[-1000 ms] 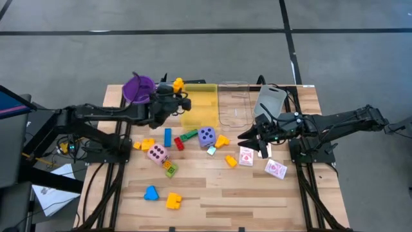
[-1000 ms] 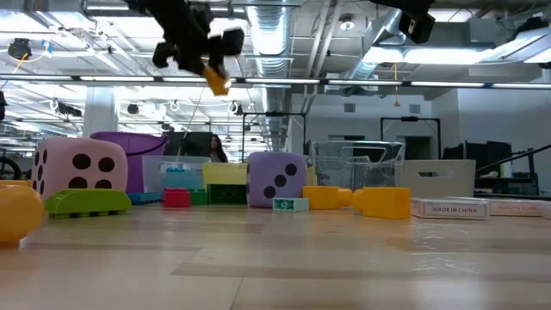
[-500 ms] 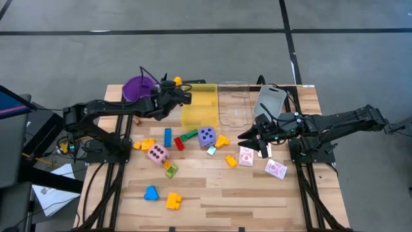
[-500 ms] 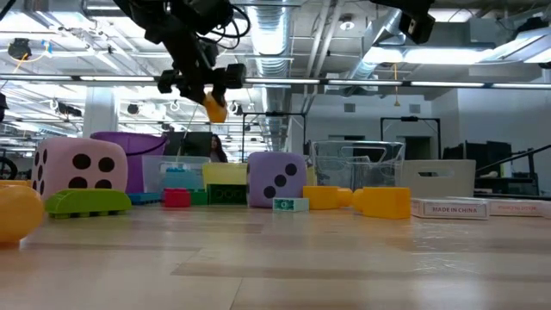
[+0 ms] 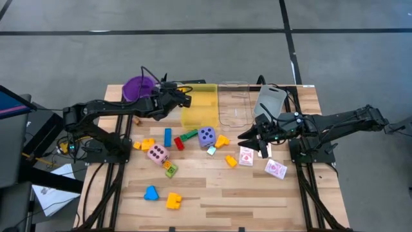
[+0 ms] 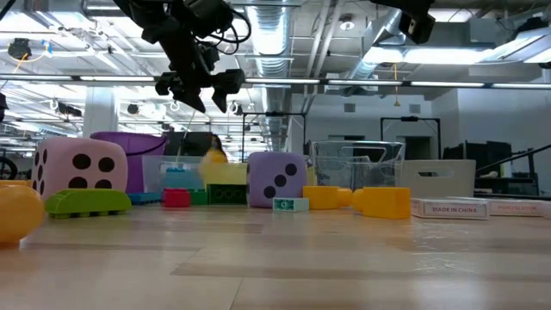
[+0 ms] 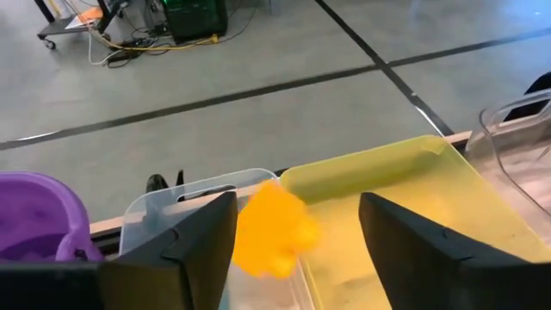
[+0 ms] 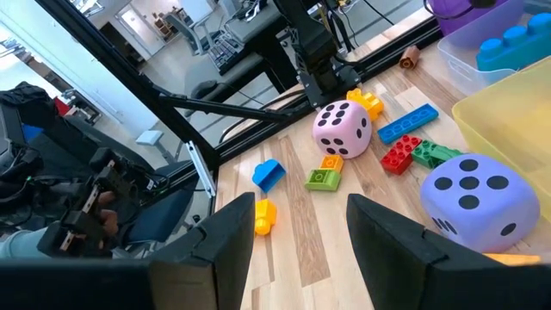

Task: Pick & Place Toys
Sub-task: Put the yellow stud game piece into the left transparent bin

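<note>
The left gripper (image 5: 185, 100) hangs spread at the table's far edge, at eleven o'clock. A loose orange block (image 7: 271, 231) sits between its fingers (image 7: 194, 232), over the clear tray (image 7: 164, 200) beside the yellow tray (image 5: 199, 106). The right gripper (image 5: 248, 138), parted and empty, waits near the purple die (image 5: 206, 135).

The left tool (image 7: 295, 250) has dark fingers, and between them shows a bright yellow-orange block (image 7: 274, 231), blurred. Just past it lies a translucent yellow tray (image 7: 413, 185), with a clear tray (image 7: 185, 196) and a purple cup (image 7: 39, 215) beside it. Near the right tool (image 8: 293, 232), also dark, sit a purple die (image 8: 469, 196) with dark dots, a pink die (image 8: 343, 127) with dark dots, red (image 8: 398, 155), green (image 8: 435, 155) and blue (image 8: 269, 172) blocks, on a pale wood tabletop (image 8: 301, 232).
</note>
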Robot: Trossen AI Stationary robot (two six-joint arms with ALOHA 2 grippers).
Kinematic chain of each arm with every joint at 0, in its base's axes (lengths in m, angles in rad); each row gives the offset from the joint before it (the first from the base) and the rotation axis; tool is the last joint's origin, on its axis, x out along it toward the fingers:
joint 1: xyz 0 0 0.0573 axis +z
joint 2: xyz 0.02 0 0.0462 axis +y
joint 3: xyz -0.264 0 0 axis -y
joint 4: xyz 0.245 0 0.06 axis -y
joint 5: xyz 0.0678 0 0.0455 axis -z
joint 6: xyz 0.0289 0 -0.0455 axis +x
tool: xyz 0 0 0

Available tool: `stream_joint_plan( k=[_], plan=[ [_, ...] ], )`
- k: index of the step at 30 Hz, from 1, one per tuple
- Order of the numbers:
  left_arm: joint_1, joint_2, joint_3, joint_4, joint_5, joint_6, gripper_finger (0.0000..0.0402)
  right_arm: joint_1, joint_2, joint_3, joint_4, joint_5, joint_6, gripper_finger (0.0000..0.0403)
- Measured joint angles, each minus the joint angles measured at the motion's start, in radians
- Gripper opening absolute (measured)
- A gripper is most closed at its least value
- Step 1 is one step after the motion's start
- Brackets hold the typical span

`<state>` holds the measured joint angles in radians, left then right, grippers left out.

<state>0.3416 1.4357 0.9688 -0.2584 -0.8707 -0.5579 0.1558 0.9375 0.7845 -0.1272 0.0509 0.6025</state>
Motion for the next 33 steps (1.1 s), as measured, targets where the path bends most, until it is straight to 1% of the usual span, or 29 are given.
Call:
stream_joint_plan(
  k=[6, 7, 9, 11, 13, 16, 18, 19, 21, 23, 26, 31, 33],
  plan=[
    [-0.007, 0.000, 0.000, 0.005, 0.018, -0.001, 0.0238, 0.000, 0.000, 0.000, 0.000, 0.000, 0.000, 0.0179],
    [-0.009, 0.000, 0.000, 0.012, 0.042, -0.001, 0.0237, 0.000, 0.000, 0.000, 0.000, -0.001, 0.000, 0.0179],
    [-0.014, -0.008, 0.000, 0.017, 0.123, -0.001, 0.0235, 0.000, 0.000, 0.000, 0.000, -0.001, 0.000, 0.0179],
    [-0.022, -0.019, 0.000, 0.037, 0.249, -0.001, 0.0232, 0.000, 0.000, 0.000, 0.000, -0.001, 0.000, 0.0179],
    [-0.030, -0.036, 0.000, 0.041, 0.410, -0.001, 0.0230, 0.000, 0.000, 0.000, 0.000, -0.001, 0.000, 0.0179],
    [-0.061, -0.061, 0.000, 0.086, 0.692, 0.016, 0.0223, 0.000, 0.000, 0.000, 0.001, -0.001, 0.000, 0.0179],
    [-0.101, -0.073, 0.000, 0.124, 0.881, 0.094, 0.0216, 0.000, 0.000, 0.000, 0.001, -0.001, 0.000, 0.0179],
    [-0.130, -0.077, 0.000, 0.133, 0.956, 0.138, 0.0212, 0.000, 0.000, 0.000, 0.000, -0.001, 0.000, 0.0179],
    [-0.190, -0.082, 0.001, 0.138, 1.050, 0.232, 0.0203, 0.000, 0.000, 0.000, 0.001, -0.001, -0.005, 0.0179],
    [-0.255, -0.087, 0.001, 0.132, 1.067, 0.318, 0.0196, 0.000, 0.000, 0.000, 0.000, -0.001, -0.008, 0.0179],
    [-0.335, -0.087, 0.001, 0.124, 1.040, 0.398, 0.0189, 0.000, 0.000, 0.000, 0.001, -0.001, -0.008, 0.0179],
    [-0.416, -0.087, 0.001, 0.119, 0.946, 0.404, 0.0188, 0.000, 0.000, 0.000, 0.001, 0.000, 0.008, 0.0179],
    [-0.435, -0.087, 0.001, 0.120, 0.938, 0.404, 0.0191, 0.000, 0.000, 0.000, 0.001, 0.000, 0.011, 0.0179]
  ],
)
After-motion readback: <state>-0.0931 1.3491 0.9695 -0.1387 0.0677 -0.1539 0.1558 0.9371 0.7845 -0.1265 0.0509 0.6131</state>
